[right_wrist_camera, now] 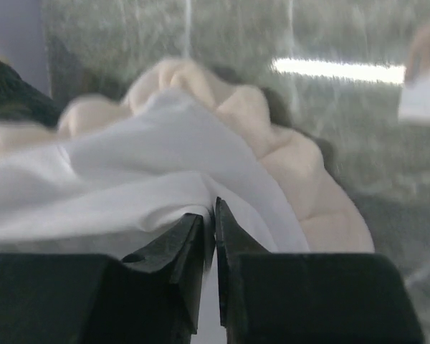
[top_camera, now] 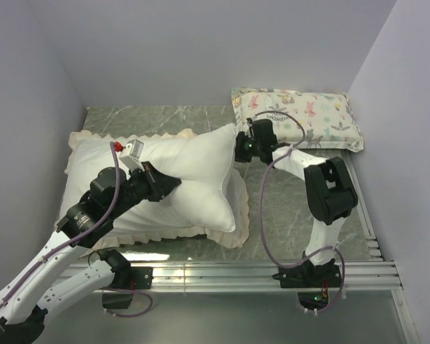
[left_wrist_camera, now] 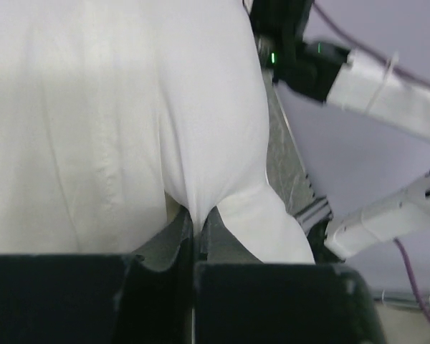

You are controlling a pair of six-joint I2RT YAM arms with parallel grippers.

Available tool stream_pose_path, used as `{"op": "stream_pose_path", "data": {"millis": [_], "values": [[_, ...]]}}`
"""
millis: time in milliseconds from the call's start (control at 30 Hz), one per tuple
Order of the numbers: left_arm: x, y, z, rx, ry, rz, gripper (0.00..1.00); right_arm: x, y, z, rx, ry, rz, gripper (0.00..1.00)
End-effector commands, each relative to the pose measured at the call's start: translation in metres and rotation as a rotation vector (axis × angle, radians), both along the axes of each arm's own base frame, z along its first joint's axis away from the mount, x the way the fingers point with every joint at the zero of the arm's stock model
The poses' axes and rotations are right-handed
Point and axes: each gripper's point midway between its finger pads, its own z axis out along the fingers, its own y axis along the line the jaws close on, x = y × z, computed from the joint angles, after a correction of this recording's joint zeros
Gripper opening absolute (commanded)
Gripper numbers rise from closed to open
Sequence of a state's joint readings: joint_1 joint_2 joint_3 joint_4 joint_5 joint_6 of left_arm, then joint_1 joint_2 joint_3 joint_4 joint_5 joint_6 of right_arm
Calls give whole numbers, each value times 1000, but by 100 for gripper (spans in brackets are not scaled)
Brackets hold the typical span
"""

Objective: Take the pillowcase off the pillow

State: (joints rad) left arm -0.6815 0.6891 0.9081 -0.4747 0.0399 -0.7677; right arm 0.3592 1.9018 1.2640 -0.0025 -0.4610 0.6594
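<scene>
**Top view.** The white pillow lies on the bench, its right end held up. The cream frill of the pillowcase shows along its left and near edges. The left claw sits on the pillow's middle, and the right claw at its far right corner.

**Left wrist view.** The jaws are closed, pinching up a tent of white cloth, apparently the pillow.

**Right wrist view.** The jaws are almost together on thin white cloth beside the frill, probably the pillow's corner.

Removal looks begun but unfinished, since the case is not yet clear of the pillow.
</scene>
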Motion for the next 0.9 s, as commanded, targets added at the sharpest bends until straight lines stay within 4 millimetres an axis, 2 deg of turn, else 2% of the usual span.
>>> {"op": "stream_pose_path", "data": {"millis": [0, 33, 67, 100, 133, 167, 200, 233, 267, 300, 333, 467, 500, 533, 567, 600, 633, 667, 700, 733, 767, 800, 867], "values": [[21, -1, 86, -299, -208, 109, 0, -4, -4, 37, 59, -179, -56, 21], [31, -2, 85, -314, -211, 138, 0, -20, -6, 37, 69, -176, -49, 25], [43, 2, 93, -356, -232, 205, 0, -28, -7, 41, 86, -184, -35, 35], [51, 1, 87, -344, -218, 230, 1, -34, -8, 46, 103, -197, -32, 41], [65, -7, 83, -336, -214, 246, 1, -46, -12, 57, 115, -220, -28, 46], [73, -9, 88, -345, -222, 268, 1, -53, -14, 64, 123, -236, -19, 56], [80, -14, 84, -335, -211, 272, 0, -61, -17, 65, 113, -231, -15, 61], [92, -24, 73, -311, -185, 276, 1, -68, -21, 86, 123, -274, -18, 66], [95, -29, 78, -328, -197, 265, 1, -71, -26, 93, 115, -289, -33, 72], [99, -34, 74, -322, -189, 265, 1, -77, -33, 91, 90, -272, -50, 74], [107, -39, 67, -309, -174, 271, 1, -81, -42, 106, 84, -298, -77, 75], [120, -51, 56, -290, -165, 275, 1, -93, -84, 120, 39, -324, -219, 81], [119, -59, 57, -290, -168, 242, 1, -102, -92, 135, 52, -373, -233, 82], [123, -70, 47, -268, -147, 214, 1, -105, -96, 143, 50, -407, -241, 84], [125, -77, 53, -260, -158, 186, 0, -112, -98, 145, 27, -421, -230, 87], [121, -91, 48, -240, -138, 127, 0, -117, -98, 160, 31, -463, -219, 88], [127, -105, 32, -205, -108, 98, 1, -120, -96, 165, 23, -476, -200, 89], [129, -115, 41, -202, -126, 62, 0, -123, -92, 168, 5, -485, -180, 90], [124, -129, 40, -195, -116, 13, 0, -125, -91, 170, -34, -495, -164, 90], [127, -143, 21, -154, -77, -17, 0, -122, -93, 168, -66, -496, -174, 91], [127, -151, 32, -153, -97, -45, 1, -123, -91, 166, -81, -496, -168, 91], [125, -165, 23, -130, -84, -76, 2, -125, -84, 162, -99, -497, -137, 91], [122, -172, 26, -103, -81, -87, 10, -124, -79, 155, -127, -494, -124, 92]]}}
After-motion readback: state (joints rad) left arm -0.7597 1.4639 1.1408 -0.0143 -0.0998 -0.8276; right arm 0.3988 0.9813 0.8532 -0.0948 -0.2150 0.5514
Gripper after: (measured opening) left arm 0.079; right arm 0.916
